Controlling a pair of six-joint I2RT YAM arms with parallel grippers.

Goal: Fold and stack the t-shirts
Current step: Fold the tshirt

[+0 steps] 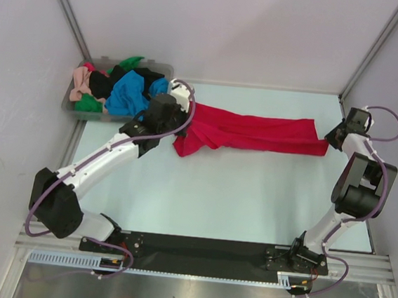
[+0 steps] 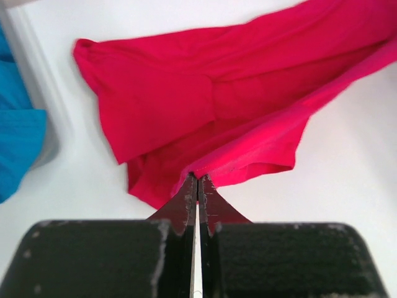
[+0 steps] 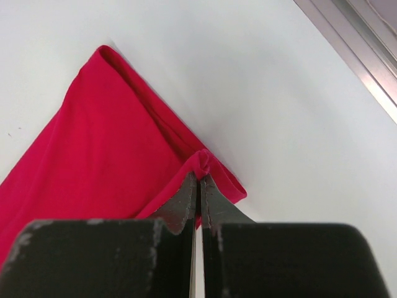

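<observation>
Both left pincer and right pincer tight on red t-shirt; whole span overhead.

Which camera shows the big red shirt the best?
The top camera: the whole red shirt shows there, stretched across the table. The left wrist camera shows only its bunched end, pinched in the left tool. The right wrist camera shows only a corner, pinched in the right tool.

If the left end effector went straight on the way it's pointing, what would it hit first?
The red t-shirt the left end effector pinches; bunched cloth lies right ahead, though depth is unclear.
</observation>
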